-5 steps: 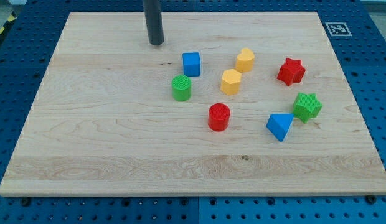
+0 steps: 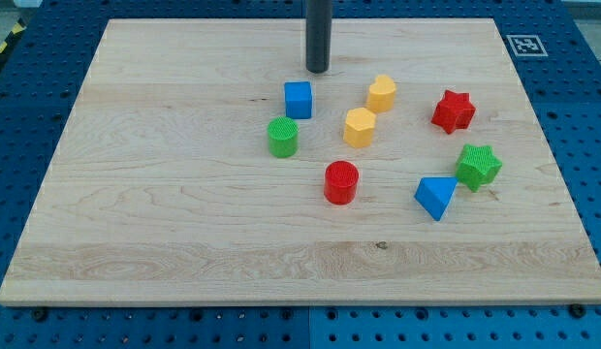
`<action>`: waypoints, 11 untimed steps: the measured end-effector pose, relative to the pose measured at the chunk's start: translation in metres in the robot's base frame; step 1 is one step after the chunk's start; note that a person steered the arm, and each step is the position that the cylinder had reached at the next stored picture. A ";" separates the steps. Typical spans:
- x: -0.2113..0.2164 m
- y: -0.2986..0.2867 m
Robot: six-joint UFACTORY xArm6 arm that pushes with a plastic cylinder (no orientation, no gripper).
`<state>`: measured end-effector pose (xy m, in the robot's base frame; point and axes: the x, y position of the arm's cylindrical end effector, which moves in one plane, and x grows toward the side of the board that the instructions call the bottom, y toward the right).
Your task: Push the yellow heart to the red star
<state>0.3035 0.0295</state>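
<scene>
The yellow heart (image 2: 382, 93) lies in the upper middle of the wooden board (image 2: 165, 223). The red star (image 2: 454, 111) lies to its right, a short gap away. My tip (image 2: 318, 70) rests on the board up and to the left of the yellow heart, just above the blue cube (image 2: 298, 99). It touches no block.
A yellow hexagon (image 2: 360, 127) lies just below the heart. A green cylinder (image 2: 282, 137), a red cylinder (image 2: 341, 182), a blue triangle (image 2: 435, 197) and a green star (image 2: 478, 166) lie lower down. A marker tag (image 2: 524, 45) sits at the top right corner.
My tip has moved to the right along the top of the board, from left of the blue cube to just above it. No block has moved.
</scene>
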 end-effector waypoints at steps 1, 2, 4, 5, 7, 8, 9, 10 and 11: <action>0.015 0.019; 0.027 0.038; 0.033 0.043; 0.042 0.043; 0.073 0.091; 0.079 0.105; 0.079 0.104; 0.080 0.100; 0.093 0.091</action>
